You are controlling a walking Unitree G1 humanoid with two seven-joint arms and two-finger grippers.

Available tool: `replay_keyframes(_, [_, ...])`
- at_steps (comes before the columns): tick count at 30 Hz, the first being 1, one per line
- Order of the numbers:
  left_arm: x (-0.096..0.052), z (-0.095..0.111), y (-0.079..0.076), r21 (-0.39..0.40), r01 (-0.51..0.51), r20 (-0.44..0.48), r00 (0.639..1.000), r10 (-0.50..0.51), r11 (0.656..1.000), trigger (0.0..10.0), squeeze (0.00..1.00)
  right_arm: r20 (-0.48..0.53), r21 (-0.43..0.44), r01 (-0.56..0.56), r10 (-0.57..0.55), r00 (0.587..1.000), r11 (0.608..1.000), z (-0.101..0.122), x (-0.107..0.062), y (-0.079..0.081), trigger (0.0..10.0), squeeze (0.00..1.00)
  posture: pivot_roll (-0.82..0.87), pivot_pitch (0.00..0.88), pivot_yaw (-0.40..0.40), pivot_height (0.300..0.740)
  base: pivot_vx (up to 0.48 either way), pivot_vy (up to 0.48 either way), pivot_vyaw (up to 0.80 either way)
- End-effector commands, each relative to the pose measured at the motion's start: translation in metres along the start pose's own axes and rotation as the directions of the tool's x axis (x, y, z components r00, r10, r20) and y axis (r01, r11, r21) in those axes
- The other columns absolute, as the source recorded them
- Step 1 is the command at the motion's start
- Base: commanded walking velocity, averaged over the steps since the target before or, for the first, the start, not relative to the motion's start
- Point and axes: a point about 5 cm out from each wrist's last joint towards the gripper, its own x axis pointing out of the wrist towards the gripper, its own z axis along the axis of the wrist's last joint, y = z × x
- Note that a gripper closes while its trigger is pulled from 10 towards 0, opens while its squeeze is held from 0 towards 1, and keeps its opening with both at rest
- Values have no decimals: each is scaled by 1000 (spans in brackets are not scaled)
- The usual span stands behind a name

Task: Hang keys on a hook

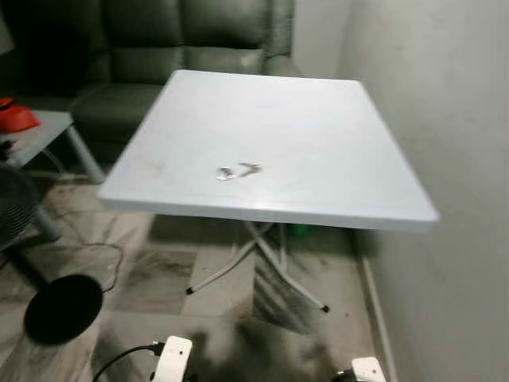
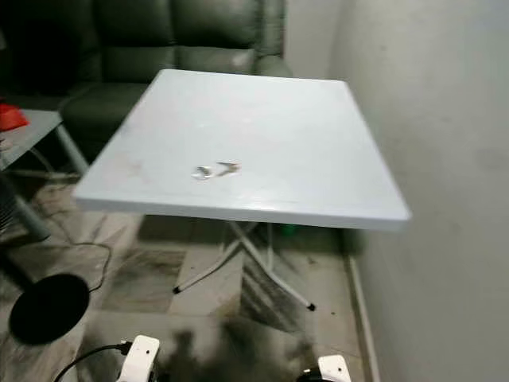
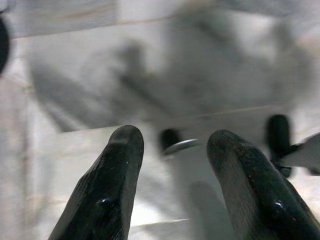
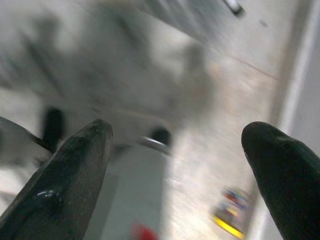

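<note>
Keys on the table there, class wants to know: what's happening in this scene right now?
Nothing is being handled yet. The keys lie untouched on the white folding table, toward its near edge, beside the wall. The robot stands in front of the table with both arms low. The left gripper and the right gripper both point at the tiled floor, fingers open and holding nothing. A dark sofa sits behind the table. I can't make out a hook.

keys (image 1: pixel 237 170) too small to read (a silvery glint), blurred floor (image 3: pixel 150 75)
</note>
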Motion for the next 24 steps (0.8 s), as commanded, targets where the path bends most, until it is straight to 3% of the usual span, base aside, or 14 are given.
replay_keyframes(1, [3, 10, -8, 1, 16, 32, 999, -16, 1000, 10000, 0, -20, -3, 31, -31, 999, 1000, -7, -4, -13, 10000, 0, -73, 0, -27, 740, 0, 472, 0])
replay_keyframes(24, [2, 7, -7, 4, 16, 27, 1000, -16, 1000, 10000, 0, -25, 3, 22, -22, 999, 1000, -9, -4, -11, 10000, 0, -69, 0, -28, 740, 0, 472, 0])
